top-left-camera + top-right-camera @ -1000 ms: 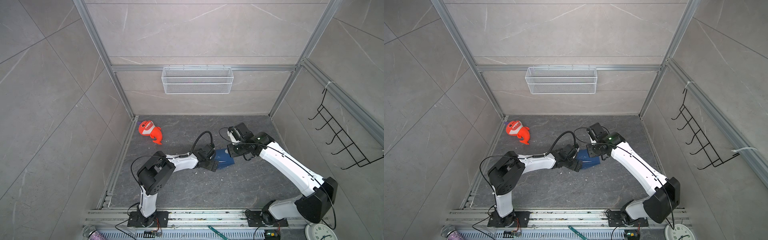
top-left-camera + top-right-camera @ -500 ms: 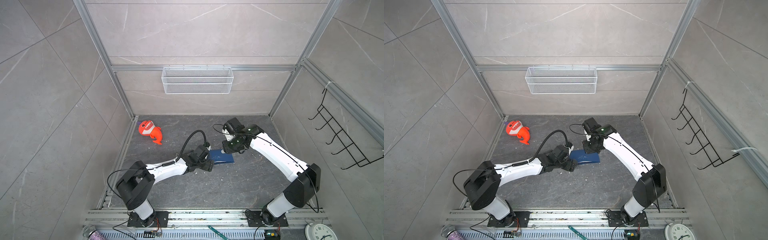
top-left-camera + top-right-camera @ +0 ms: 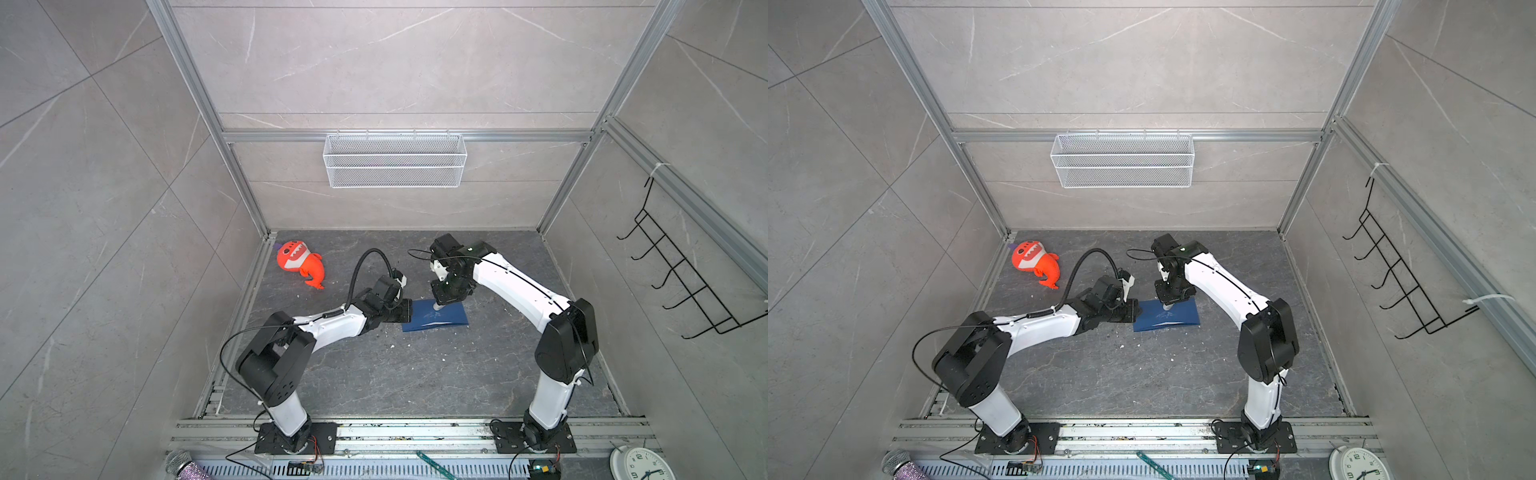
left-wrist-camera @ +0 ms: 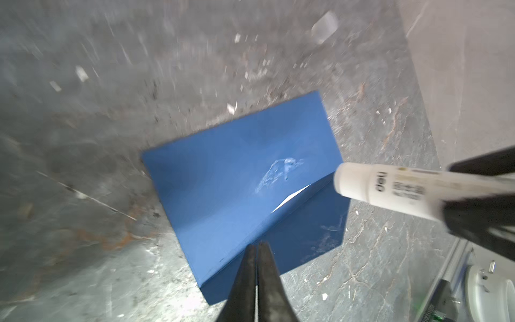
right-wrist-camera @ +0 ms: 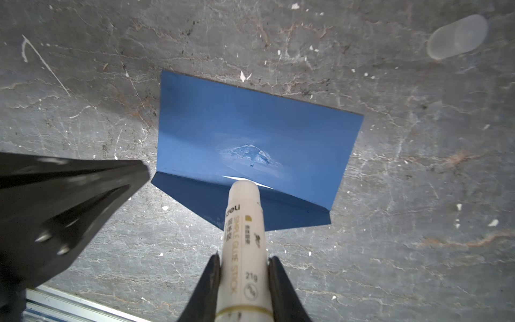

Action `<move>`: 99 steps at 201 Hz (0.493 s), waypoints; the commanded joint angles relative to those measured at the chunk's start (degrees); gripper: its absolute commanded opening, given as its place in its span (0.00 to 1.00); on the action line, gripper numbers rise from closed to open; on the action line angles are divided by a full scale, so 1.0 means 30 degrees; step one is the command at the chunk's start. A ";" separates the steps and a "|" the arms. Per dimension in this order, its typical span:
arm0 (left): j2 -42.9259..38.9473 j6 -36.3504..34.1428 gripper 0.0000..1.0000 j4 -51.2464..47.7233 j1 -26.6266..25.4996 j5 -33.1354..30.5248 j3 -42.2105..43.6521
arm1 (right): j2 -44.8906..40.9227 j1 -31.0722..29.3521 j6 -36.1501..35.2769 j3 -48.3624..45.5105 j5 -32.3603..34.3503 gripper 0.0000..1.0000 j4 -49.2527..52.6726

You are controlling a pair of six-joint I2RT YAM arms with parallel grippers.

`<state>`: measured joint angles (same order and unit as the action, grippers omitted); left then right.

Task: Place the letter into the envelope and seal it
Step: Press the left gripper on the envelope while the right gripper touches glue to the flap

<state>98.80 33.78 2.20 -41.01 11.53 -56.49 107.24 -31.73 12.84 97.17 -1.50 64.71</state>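
left gripper (image 4: 257, 246), pinched shut, hovers above the table by the envelope's left end; right gripper (image 5: 245, 256) clamps the glue stick (image 5: 243, 217) by the open flap (image 5: 206, 199), where a pale edge of the letter (image 4: 291, 199) peeks out.

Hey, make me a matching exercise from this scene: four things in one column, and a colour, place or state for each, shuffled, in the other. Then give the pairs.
1. envelope
2. glue stick
3. plush toy
4. left end effector

A. orange, near the table's far left corner
B. shut, tips at the envelope's edge
C. gripped by the right end effector
D. blue, flap open

Pairs: 1-D, 2-C, 3-A, 4-B
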 commanded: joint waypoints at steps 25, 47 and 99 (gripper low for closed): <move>0.2383 0.2024 0.00 0.1049 0.0601 0.2202 -0.1288 | 0.2042 0.0057 -0.0672 0.2135 -0.0321 0.00 0.1384; 0.3197 0.2113 0.00 0.0740 0.0597 0.1964 -0.1588 | 0.2792 0.0060 -0.0813 0.2830 -0.0220 0.00 0.1630; 0.3884 0.2267 0.00 -0.0014 0.0601 0.1172 -0.1381 | 0.4733 0.0028 -0.0984 0.4665 -0.0058 0.00 0.2404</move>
<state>110.08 39.77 3.07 -39.33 15.62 -60.12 118.72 -31.73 10.85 107.87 -1.78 69.01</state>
